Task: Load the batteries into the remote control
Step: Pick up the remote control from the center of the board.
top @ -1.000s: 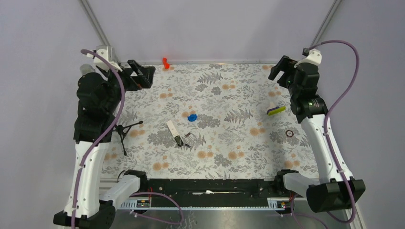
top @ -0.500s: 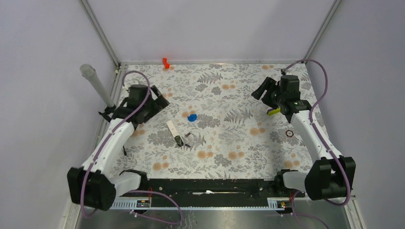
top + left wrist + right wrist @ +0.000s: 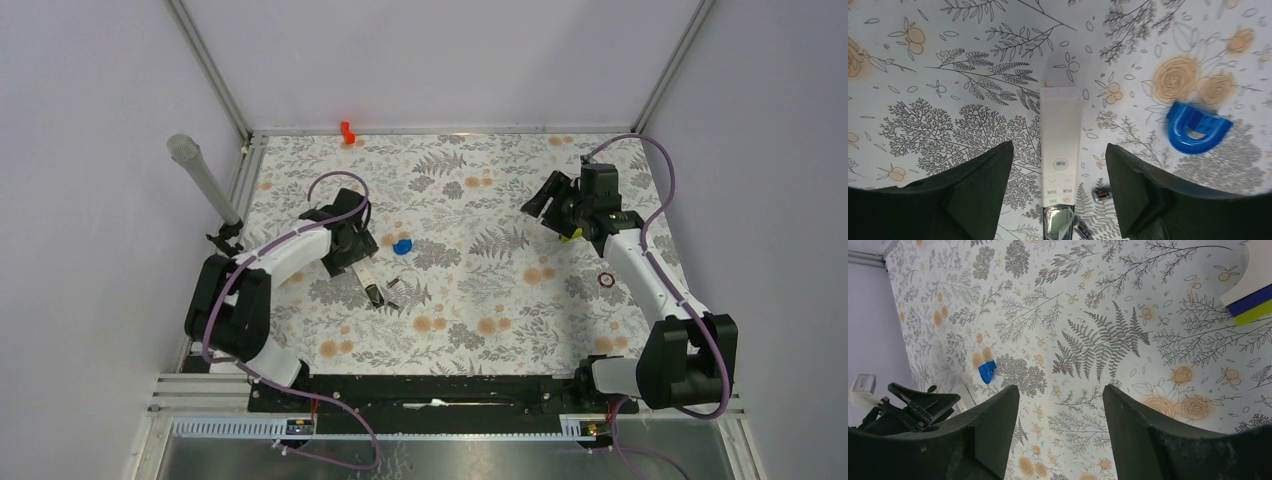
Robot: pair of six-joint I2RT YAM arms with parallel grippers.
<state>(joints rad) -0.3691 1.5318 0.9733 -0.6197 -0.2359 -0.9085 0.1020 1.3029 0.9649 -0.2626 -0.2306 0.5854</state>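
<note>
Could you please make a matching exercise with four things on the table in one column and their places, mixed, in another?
1 remote control
2 blue piece
3 red piece
4 dark ring

a at the far edge of the table
b beside the right arm
c between the left gripper fingers, seen from its wrist
d just right of the left gripper

Pairs: 1-c, 2-d, 3-a, 4-b

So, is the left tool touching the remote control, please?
Apart: in the left wrist view, cloth shows between the remote control and both fingers of the left tool.
</note>
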